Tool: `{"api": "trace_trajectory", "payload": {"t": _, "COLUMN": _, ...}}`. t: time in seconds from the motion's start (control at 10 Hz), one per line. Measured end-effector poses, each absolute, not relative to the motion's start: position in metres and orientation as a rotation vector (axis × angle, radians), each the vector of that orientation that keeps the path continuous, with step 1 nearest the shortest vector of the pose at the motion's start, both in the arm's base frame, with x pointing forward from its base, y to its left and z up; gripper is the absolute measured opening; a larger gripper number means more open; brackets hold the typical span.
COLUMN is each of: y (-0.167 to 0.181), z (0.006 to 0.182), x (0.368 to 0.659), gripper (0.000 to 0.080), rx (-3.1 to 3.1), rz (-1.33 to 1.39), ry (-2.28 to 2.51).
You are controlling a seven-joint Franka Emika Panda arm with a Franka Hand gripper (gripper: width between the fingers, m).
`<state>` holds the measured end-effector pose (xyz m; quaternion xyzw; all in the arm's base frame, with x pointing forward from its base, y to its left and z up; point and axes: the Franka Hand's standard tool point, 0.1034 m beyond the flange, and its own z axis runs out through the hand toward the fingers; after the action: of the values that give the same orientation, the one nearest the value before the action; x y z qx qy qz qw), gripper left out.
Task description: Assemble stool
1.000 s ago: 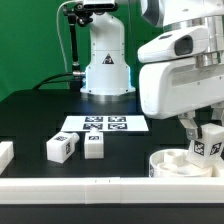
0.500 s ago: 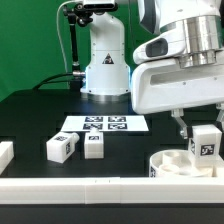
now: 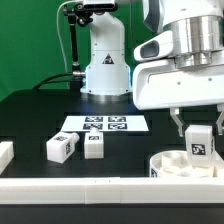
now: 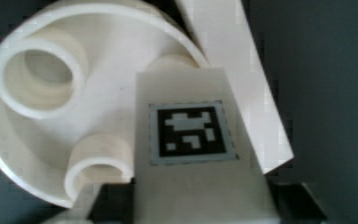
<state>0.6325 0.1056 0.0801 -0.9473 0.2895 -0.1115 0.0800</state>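
My gripper (image 3: pixel 198 130) is shut on a white stool leg (image 3: pixel 198 141) with a black-and-white tag, holding it upright in a socket of the round seat (image 3: pixel 172 165) at the exterior view's right front. In the wrist view the held leg (image 4: pixel 197 130) fills the middle, with the dark fingers (image 4: pixel 105 200) on both sides of it, and the seat (image 4: pixel 51 80) with its round sockets lies beneath. Two more tagged legs (image 3: pixel 61 147) (image 3: pixel 94 145) lie on the black table at the front left, apart from the gripper.
The marker board (image 3: pixel 103 124) lies flat mid-table. A long white rail (image 3: pixel 70 186) runs along the front edge. A white block (image 3: pixel 5 155) sits at the left edge. The robot's base (image 3: pixel 105 60) stands behind.
The gripper with the held leg has shifted slightly to the exterior view's left. The other legs have not moved.
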Motion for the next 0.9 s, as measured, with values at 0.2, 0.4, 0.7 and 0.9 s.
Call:
{"api": "trace_trajectory", "payload": {"t": 0.2, "y": 0.1037, "z": 0.0807, "x": 0.6328, "gripper": 0.0344, "rx": -2.736, "rz": -0.309, "ry": 1.074}}
{"api": "trace_trajectory", "payload": {"t": 0.4, "y": 0.1014, "z": 0.0811, "x": 0.633, "gripper": 0.0345, "rx": -2.593, "rz": -0.272, "ry": 1.316}}
{"api": "trace_trajectory", "payload": {"t": 0.7, "y": 0.0992, "z": 0.0819, "x": 0.6335, "gripper": 0.0345, "rx": -2.393, "rz": -0.216, "ry": 1.59}}
{"api": "trace_trajectory", "payload": {"t": 0.9, "y": 0.0979, "z": 0.0823, "x": 0.6341, "gripper": 0.0345, "rx": -2.264, "rz": -0.187, "ry": 1.739}}
